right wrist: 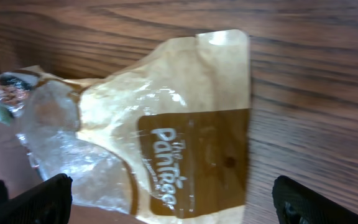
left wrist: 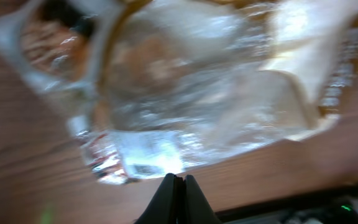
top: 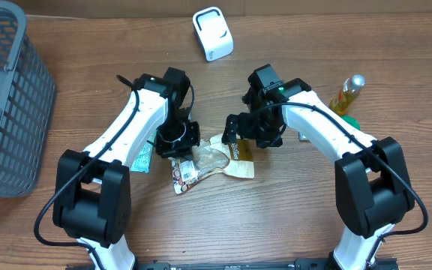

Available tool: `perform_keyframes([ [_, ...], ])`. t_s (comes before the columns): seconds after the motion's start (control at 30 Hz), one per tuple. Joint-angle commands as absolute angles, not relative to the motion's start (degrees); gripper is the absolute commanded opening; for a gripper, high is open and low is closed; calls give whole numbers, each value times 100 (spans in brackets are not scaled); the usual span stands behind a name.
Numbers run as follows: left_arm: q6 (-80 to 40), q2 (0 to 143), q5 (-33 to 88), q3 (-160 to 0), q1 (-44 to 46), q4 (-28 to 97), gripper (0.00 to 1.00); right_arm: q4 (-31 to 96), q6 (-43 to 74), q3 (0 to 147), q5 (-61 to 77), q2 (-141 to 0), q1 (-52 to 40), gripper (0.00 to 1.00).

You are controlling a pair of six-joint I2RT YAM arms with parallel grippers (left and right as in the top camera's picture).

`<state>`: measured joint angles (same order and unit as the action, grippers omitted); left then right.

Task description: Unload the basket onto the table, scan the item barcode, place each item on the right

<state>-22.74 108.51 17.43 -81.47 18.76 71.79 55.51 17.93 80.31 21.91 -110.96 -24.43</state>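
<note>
Lying flat on the surface point(top: 276, 225) between the two arms, the bag point(top: 214, 159) is a crinkly clear-and-tan snack pouch. A white label point(left wrist: 149, 160) near one edge might be the barcode, but it's too blurry to say. Another wrapper point(top: 142, 157) lies near, by the left arm, and the scanner point(top: 213, 34) sits well apart at the back.

Right claw point(right wrist: 169, 202) hangs right over the bag, jaws spread wide, holding nothing. Left claw point(left wrist: 176, 182) is pinched closed in the air above the bag, and I can't tell if any film is caught in it.

Risk as I see it: that film looks slick and floppy, so a grab could slip off or bunch it up, and a crumpled or down-facing label won't read at the scanner.

Both arms are bent inward, wrists pointing down at the bag.
</note>
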Motion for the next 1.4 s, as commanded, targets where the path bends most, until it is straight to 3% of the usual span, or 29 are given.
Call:
perform_keyframes([
  [0.0,-2443,10777,1085,-8125,1892,7299,4,5516,1730,8132,2412,-11148,-2469,100],
  [0.4,-2585,10790,751,-7192,1914,6285,4,5037,1782,7671,2987,-11347,-2469,98],
  [0.5,-2630,10790,751,-6969,1916,6071,4,4772,1782,7540,3343,-11428,-2469,94],
  [0.63,-2641,10790,746,-6823,1916,5968,4,4355,1837,7367,3717,-11502,-2469,77],
  [0.73,-2644,10790,746,-6818,1916,5953,4,4110,2027,7229,3745,-11502,-2473,72],
  [1.37,-2934,10790,707,-6818,1916,5811,4,3900,2088,7118,3697,-11502,-2587,81],
])
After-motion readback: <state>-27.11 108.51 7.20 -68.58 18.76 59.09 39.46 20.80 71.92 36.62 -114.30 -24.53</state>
